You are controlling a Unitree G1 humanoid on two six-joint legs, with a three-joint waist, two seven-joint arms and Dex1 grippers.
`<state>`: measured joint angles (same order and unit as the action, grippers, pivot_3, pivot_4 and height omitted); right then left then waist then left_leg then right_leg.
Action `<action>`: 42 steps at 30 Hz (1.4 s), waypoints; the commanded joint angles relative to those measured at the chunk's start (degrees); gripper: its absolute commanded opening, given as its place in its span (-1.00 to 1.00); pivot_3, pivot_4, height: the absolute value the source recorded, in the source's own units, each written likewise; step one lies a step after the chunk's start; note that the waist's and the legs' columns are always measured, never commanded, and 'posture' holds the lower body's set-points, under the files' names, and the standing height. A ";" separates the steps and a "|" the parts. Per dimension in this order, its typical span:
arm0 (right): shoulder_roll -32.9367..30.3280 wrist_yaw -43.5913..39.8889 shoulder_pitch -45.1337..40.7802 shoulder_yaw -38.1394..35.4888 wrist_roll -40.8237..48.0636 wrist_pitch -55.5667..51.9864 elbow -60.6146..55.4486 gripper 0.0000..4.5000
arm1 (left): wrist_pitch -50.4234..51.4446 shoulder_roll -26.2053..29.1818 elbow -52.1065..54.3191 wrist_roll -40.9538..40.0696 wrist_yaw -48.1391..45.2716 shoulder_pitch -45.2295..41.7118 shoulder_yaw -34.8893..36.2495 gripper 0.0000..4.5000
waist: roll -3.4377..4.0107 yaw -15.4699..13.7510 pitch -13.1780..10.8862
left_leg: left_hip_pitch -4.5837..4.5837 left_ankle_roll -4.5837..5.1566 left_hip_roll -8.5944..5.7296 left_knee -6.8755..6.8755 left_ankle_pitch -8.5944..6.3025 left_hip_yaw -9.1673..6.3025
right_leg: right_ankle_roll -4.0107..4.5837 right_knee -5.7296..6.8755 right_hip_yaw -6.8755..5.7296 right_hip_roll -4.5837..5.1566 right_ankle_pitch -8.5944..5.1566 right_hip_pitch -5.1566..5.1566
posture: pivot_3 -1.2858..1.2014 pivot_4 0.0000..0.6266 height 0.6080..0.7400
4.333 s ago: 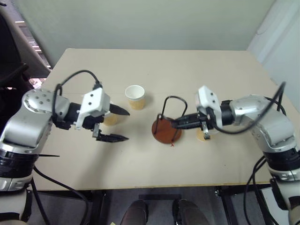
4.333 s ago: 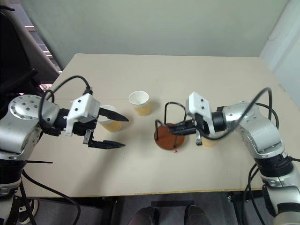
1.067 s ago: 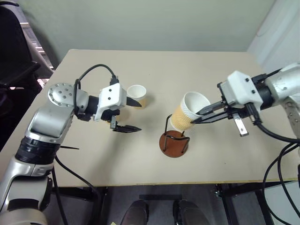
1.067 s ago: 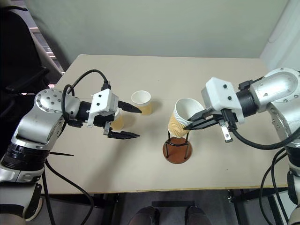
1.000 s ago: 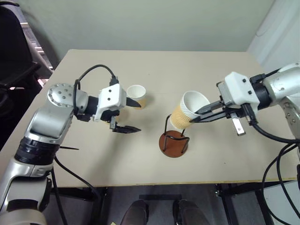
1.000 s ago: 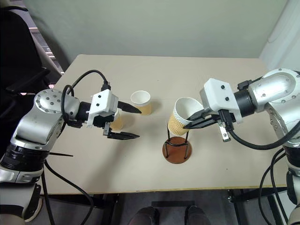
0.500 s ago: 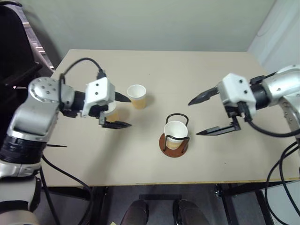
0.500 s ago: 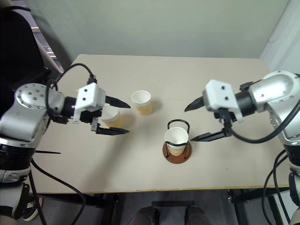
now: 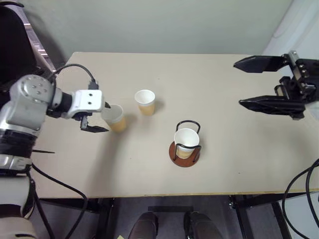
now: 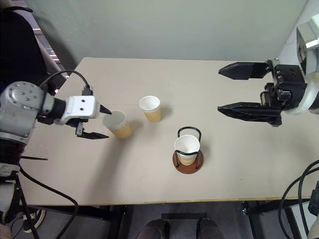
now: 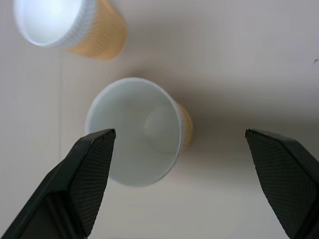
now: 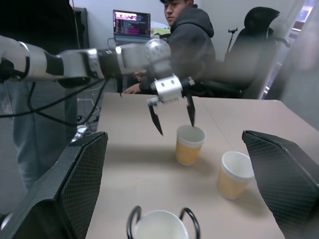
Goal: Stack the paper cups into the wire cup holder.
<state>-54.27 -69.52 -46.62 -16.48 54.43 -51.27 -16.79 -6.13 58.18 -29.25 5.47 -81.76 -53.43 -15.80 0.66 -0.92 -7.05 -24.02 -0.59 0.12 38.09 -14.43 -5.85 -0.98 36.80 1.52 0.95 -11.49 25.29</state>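
The left pincer [image 10: 97, 122] hangs spread wide just left of the nearest loose paper cup [image 10: 118, 124], one finger to each side of the line toward it and neither touching it; the left wrist view looks straight down into that cup's white inside, between the two dark fingers. I judge the wide spread is there so the fingers can pass either side of the rim before closing. The right pincer [image 10: 246, 89] is likewise wide apart and holds nothing, raised well to the right of the wire cup holder [image 10: 188, 149], probably to keep out of the way.

Taking the holder as the landmark: it stands on the tabletop [image 10: 239, 164] near the front edge, with one cup [image 10: 187, 147] seated upright inside its black loops on the reddish-brown base. The second loose cup [image 10: 151, 108] stands upright behind and to the left of the holder; the cup by the left pincer is farther left still, well apart from the holder. Both loose cups stand mouth up, which suits nesting them into the seated one.

No brand, label or readable writing shows on the cups or the holder
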 commanded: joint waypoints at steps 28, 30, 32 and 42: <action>-7.16 6.77 10.62 -6.79 1.91 2.79 -6.26 1.00 | 3.80 -0.56 12.94 -34.99 -10.74 -20.67 -6.44 -0.98 | -0.07 -0.56 -0.02 | -0.19 0.07 -0.03 0.08 -0.02 0.06 | -0.21 -0.15 0.01 0.03 0.01 0.03 | 0.03 -0.52 1.00; -7.60 7.18 11.27 -7.35 1.79 3.17 -6.40 1.00 | 3.07 -0.61 13.89 -40.55 -10.74 -24.42 -9.88 -0.98 | -0.05 -0.49 -0.01 | -0.19 0.09 -0.04 0.08 -0.04 0.09 | -0.23 -0.16 0.02 0.04 0.01 0.03 | 0.03 -0.52 1.00; -8.01 7.39 12.02 -7.92 1.57 3.52 -6.66 1.00 | 2.73 -1.04 15.06 -45.97 -10.74 -27.60 -13.44 -0.98 | -0.04 -0.44 -0.01 | -0.17 0.12 -0.04 0.07 -0.05 0.13 | -0.27 -0.13 0.03 0.05 0.00 0.03 | 0.03 -0.52 1.00; -9.44 11.16 17.11 -12.85 4.02 2.41 -10.98 1.00 | -11.36 -2.71 14.17 -52.34 -10.74 -37.90 -37.86 -0.98 | -0.03 -0.42 -0.02 | -0.13 0.17 -0.09 0.17 -0.07 0.24 | -0.53 -0.04 0.09 0.13 -0.05 -0.04 | 0.03 -0.52 1.00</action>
<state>-62.68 -59.22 -29.67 -26.24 57.25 -48.83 -26.25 -14.46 55.11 -13.93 -46.10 -90.43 -89.04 -52.78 0.63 -1.35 -7.08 -24.19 -0.42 0.04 38.28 -14.50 -5.63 -1.55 36.75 1.63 1.10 -11.55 25.24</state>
